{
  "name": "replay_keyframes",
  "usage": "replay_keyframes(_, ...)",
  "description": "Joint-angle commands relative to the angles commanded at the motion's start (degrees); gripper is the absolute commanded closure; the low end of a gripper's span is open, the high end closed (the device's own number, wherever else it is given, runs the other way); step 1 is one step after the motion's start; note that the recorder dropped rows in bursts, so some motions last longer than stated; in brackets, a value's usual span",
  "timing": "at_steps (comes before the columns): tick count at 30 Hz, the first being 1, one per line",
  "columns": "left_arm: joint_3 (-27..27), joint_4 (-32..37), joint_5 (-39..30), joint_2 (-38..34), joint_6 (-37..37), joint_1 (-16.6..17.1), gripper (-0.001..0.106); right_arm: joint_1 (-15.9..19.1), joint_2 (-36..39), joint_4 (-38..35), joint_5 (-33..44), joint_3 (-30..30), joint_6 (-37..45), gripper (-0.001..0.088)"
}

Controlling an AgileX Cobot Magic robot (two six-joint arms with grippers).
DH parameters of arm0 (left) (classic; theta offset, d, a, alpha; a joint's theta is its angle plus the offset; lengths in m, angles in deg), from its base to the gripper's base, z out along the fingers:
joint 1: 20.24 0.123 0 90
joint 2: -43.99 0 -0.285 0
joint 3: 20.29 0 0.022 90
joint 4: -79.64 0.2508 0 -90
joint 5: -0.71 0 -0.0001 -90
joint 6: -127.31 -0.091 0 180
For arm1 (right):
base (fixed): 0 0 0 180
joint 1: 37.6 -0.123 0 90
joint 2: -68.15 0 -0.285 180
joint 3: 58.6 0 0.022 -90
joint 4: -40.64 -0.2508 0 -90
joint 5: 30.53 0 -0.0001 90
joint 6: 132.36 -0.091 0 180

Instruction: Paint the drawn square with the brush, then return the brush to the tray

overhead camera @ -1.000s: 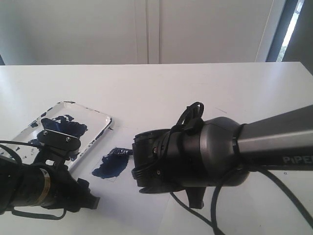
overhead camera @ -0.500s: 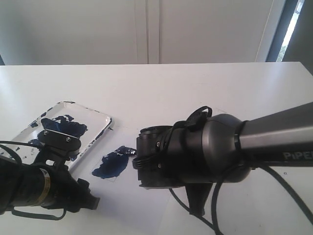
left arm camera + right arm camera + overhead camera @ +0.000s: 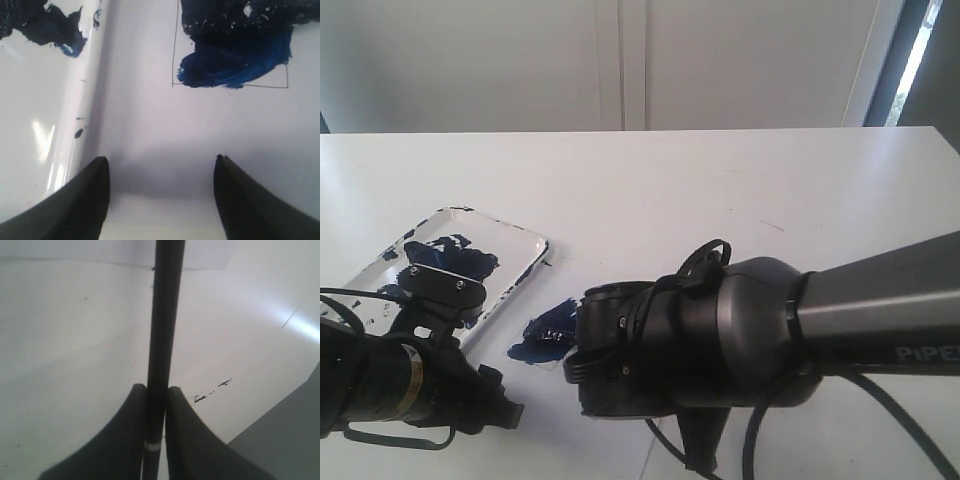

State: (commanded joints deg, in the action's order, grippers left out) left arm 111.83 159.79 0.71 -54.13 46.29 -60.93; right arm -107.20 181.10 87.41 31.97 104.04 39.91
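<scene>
Right wrist view shows the right tool [image 3: 156,389] clamped around the brush [image 3: 165,315].

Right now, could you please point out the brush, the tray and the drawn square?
brush [image 3: 162,330], right wrist view, black shaft.
tray [image 3: 515,250], exterior view, bare inner floor.
drawn square [image 3: 230,60], left wrist view, blue-painted inside.

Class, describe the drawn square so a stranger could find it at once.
On the white table, find the shallow white tray blotched with blue. Right of it in the exterior view lies the drawn square: thin pencil lines, mostly smeared dark blue, flat and rimless.
</scene>
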Motion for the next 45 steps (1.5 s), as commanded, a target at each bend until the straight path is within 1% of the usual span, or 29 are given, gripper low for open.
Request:
replay_keyframes(7,0.0,0.0,0.0,0.0,0.0,0.0,0.041,2.0,0.0,1.8,4.5,0.0,0.0,0.0868)
replay_keyframes(16,0.0,0.0,0.0,0.0,0.0,0.0,0.041,2.2,-0.8,1.2,7.1,0.0,0.0,0.0868)
replay_keyframes(20,0.0,0.0,0.0,0.0,-0.1,0.0,0.041,2.2,-2.3,-0.8,7.5,0.0,0.2,0.0868)
replay_keyframes(24,0.0,0.0,0.0,0.0,-0.2,0.0,0.041,2.2,-3.6,-3.8,7.5,0.0,2.4,0.0868)
replay_keyframes(34,0.0,0.0,0.0,0.0,-0.2,0.0,0.041,2.2,-3.7,-9.9,7.5,0.0,5.0,0.0868)
replay_keyframes(38,0.0,0.0,0.0,0.0,-0.2,0.0,0.041,1.6,-3.7,-10.4,7.5,0.0,5.1,0.0868)
replay_keyframes(45,0.0,0.0,0.0,0.0,-0.2,0.0,0.041,-0.7,-3.7,-11.7,7.1,0.0,6.5,0.0868)
